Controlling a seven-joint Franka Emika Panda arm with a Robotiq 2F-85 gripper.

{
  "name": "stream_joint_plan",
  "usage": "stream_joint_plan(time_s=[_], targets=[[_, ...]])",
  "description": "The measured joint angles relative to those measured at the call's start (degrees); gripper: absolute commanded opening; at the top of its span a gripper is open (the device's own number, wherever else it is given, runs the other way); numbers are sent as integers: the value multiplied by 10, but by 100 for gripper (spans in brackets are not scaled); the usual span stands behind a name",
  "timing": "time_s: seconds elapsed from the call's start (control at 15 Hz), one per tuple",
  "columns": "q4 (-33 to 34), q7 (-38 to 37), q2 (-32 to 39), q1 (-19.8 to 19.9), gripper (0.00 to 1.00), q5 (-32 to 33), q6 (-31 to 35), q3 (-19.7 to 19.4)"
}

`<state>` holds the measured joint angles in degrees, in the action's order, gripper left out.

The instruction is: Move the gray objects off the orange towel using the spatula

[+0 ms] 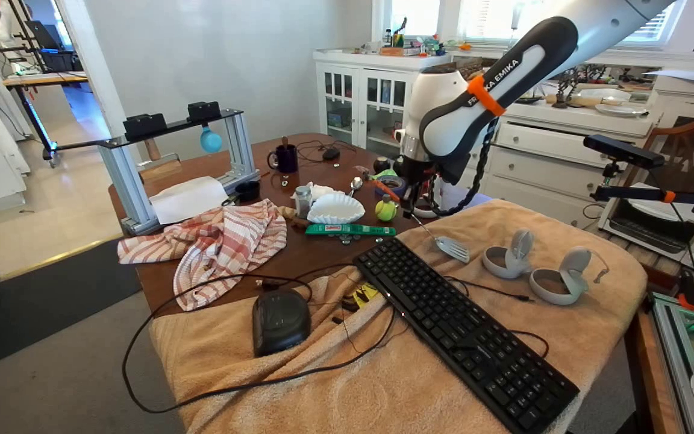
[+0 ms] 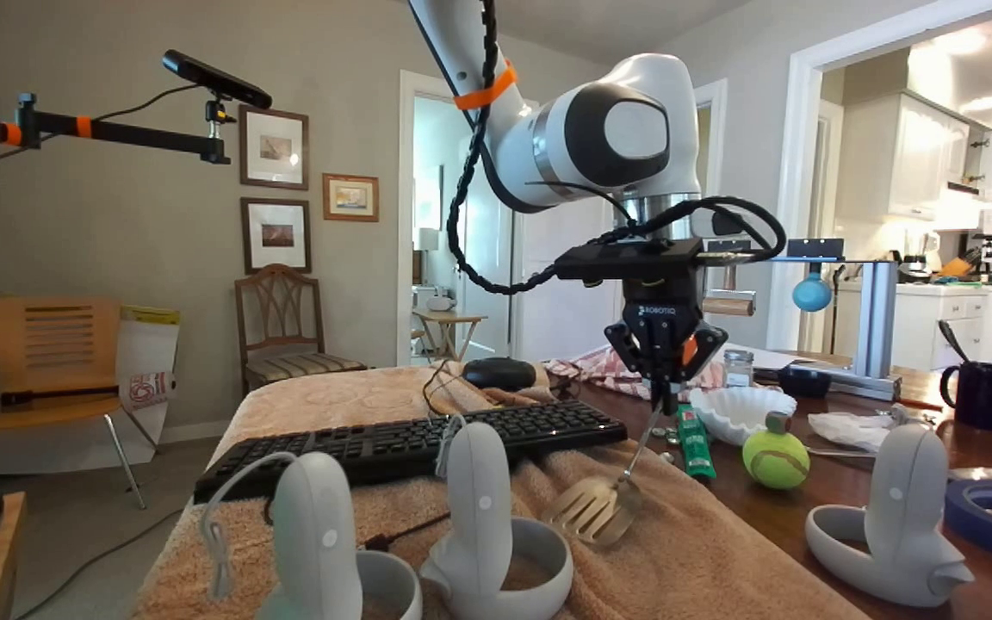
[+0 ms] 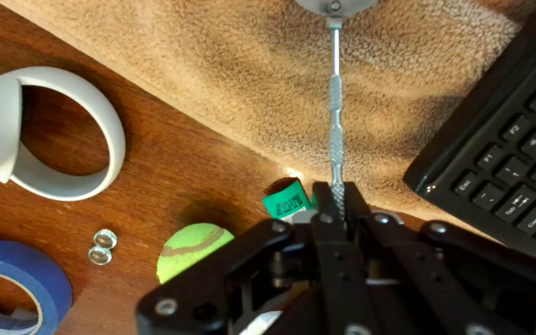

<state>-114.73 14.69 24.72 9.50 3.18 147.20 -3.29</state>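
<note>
In the wrist view, the gripper (image 3: 338, 193) is pinching the spatula (image 3: 336, 130). Its fingers (image 3: 322, 197) are pressing tight together, with just the thin handle between them. The handle is pointing straight out ahead of the fingers, over the orange towel (image 3: 231, 83), and the far end is hiding out of sight. A black keyboard (image 3: 519, 163) is lying on one side of the fingers. On the opposite side, a tennis ball (image 3: 191, 251) is sitting nearby, and a gray object (image 3: 114, 139) is resting farther out on the brown table (image 3: 165, 177), off the towel.

In an exterior view, the spatula head (image 2: 595, 510) is leaning down below the fingers. I can't tell if it is touching the towel. Past it from the fingers, a nearer gray object (image 2: 483, 499) and a farther gray object (image 2: 315, 517) are sitting on the towel.

In an exterior view, the arm (image 1: 497, 84) is hanging over the fingers. The spatula's long line is slanting down and away from them, roughly toward those two. I'm guessing the step in hand is lining up a push, with two left. The next move is calling for a low shove against the nearer gray object, toward the towel's edge.
</note>
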Motion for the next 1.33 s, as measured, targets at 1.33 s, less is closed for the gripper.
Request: stream_joint_plan(time_s=[1.33], targets=[[-42, 104, -15, 35, 2, -44, -4, 33]])
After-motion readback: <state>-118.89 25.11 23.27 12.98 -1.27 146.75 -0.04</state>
